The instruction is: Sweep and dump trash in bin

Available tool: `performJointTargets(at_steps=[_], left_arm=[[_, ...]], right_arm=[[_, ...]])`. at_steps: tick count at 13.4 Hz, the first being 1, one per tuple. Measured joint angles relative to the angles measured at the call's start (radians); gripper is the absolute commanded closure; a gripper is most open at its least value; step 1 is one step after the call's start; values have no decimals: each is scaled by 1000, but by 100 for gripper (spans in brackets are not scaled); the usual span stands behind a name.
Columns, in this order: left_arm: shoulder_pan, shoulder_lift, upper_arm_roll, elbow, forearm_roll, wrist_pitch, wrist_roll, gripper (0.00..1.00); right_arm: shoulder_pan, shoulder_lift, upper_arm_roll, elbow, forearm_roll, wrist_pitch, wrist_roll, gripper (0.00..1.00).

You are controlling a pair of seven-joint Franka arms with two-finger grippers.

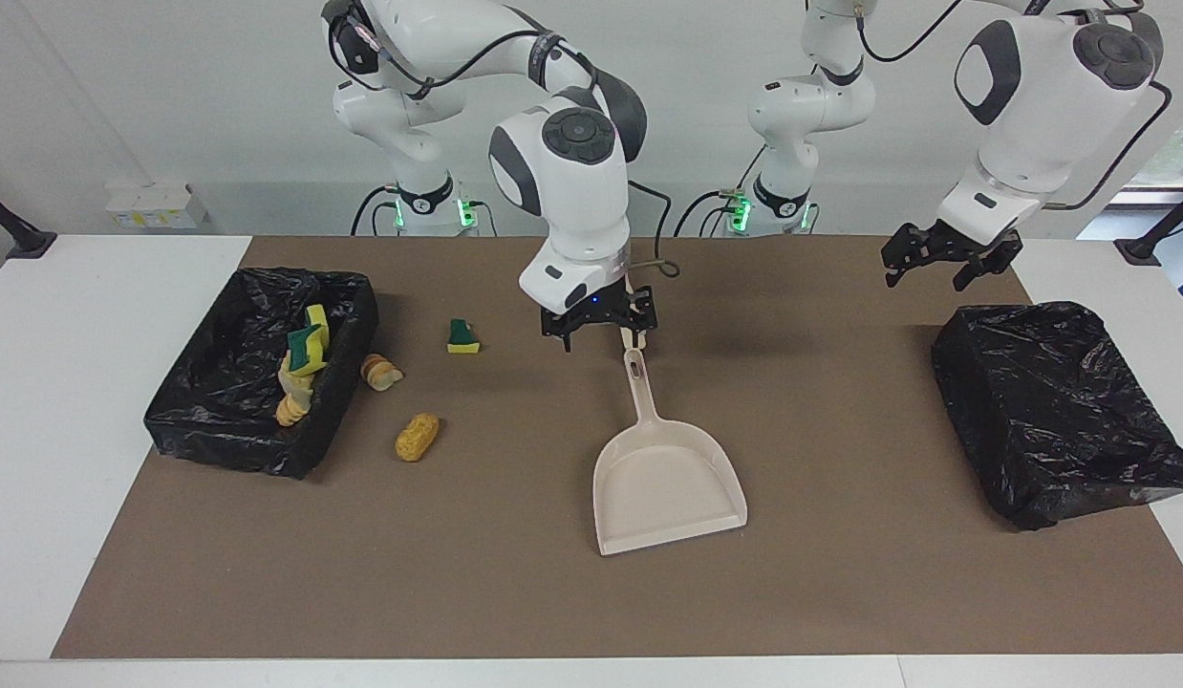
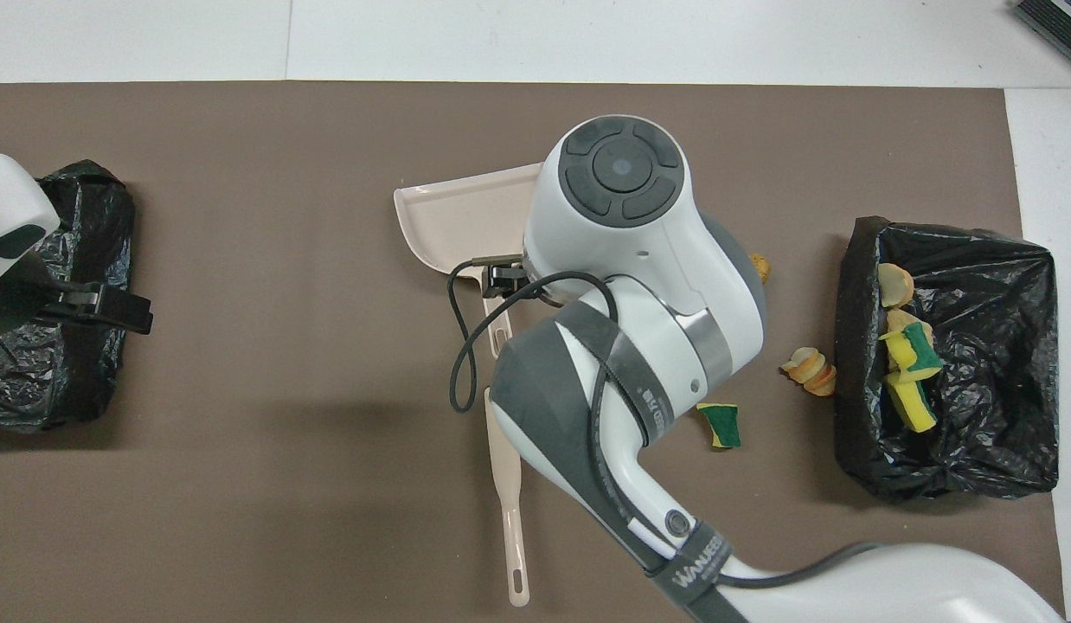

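Two black-lined bins stand at the table's ends; the bin (image 1: 257, 382) at the right arm's end holds trash (image 1: 303, 368), with three pieces beside it. "WANDERER" marks the right arm. Right gripper (image 1: 598, 325) hangs open, empty, over the dustpan (image 1: 663, 478) handle. Left gripper (image 1: 945, 258) waits open.

brown mat (image 1: 840, 573) — closed black bag (image 1: 1060, 411)

Both grippers (image 1: 599, 320) (image 1: 940, 258) aloft, spread.
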Motion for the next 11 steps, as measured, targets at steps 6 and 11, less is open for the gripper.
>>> performJointTargets(at_steps=[6,11], left_arm=[[0,0,0,-1,0,1,0,0],[-27,37,-11,-5,-1,63,-43,0]], right_arm=[[76,-265,5,-447,146,26,21,0],[148,-410,5,-693,276,176,52,0]])
